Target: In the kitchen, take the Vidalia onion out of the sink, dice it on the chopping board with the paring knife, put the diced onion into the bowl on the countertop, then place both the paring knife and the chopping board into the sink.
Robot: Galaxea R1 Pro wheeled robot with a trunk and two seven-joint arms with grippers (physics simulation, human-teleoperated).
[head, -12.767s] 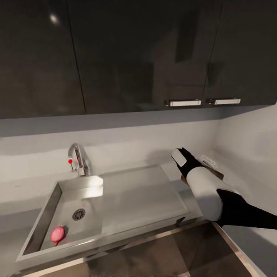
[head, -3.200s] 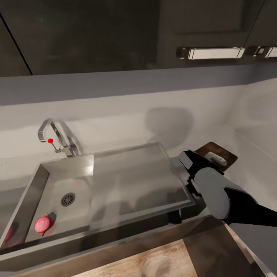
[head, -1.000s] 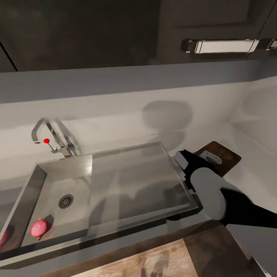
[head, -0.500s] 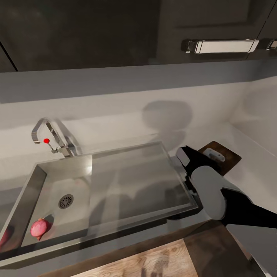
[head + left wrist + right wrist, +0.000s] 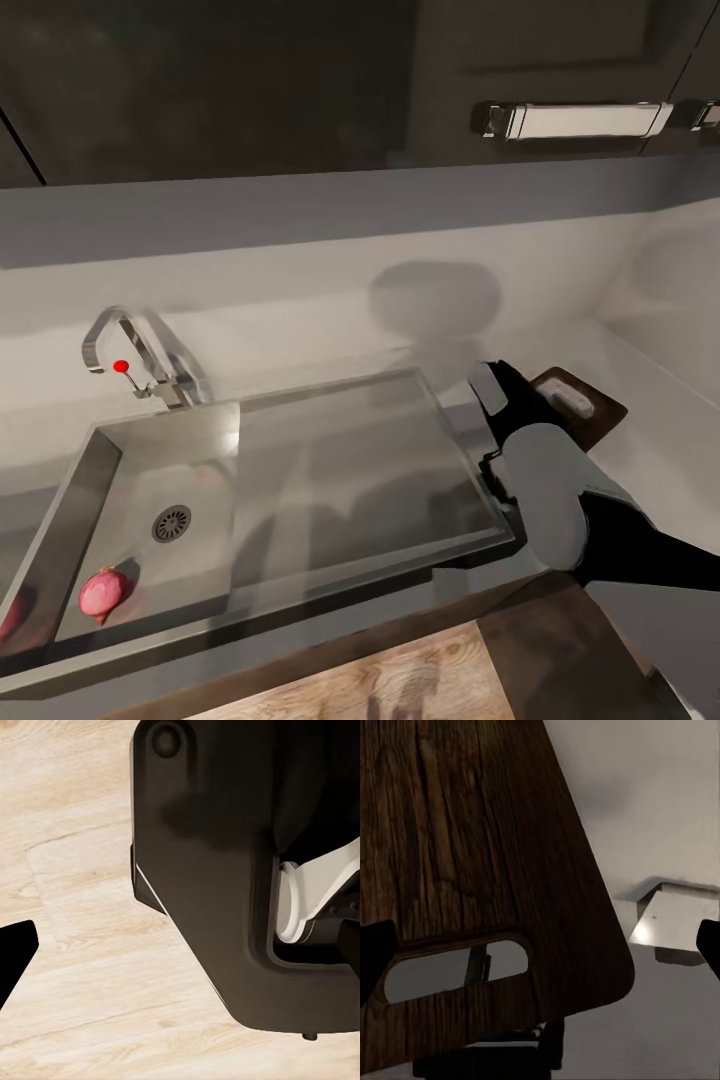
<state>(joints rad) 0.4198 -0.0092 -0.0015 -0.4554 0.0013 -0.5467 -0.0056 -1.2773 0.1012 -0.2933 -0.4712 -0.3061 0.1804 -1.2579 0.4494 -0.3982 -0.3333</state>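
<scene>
In the head view we saw the sink [image 5: 250,500] set into the grey countertop [image 5: 640,400], its tap [image 5: 140,360] with the red dot at the back edge and the round drain in the basin floor. The Vidalia onion [image 5: 103,592], pinkish red, lay in the basin's near corner, well apart from the drain. Part of the basin's near rim was cut off at the picture's left edge, where a faint reddish reflection showed.

Our right arm reached over the countertop to the right of the drainboard, and the right gripper [image 5: 500,385] pointed toward the chopping board [image 5: 600,412]. The arm hid most of the board; we saw just its dark brown far end, with a small white part of our right hand in front of it.

In the right wrist view the chopping board [image 5: 472,870] lay close under the camera, its oblong handle slot toward the gripper, and the grey countertop [image 5: 660,810] showed past its rounded corner. Two dark fingertips [image 5: 375,952] stood at opposite edges of that picture, spread wide, with nothing between them.

In the left wrist view we saw pale wooden floor [image 5: 67,907], the robot's dark body [image 5: 225,870] and one dark fingertip [image 5: 11,952] at the edge; whether that left hand was spread or closed we could not tell.
</scene>
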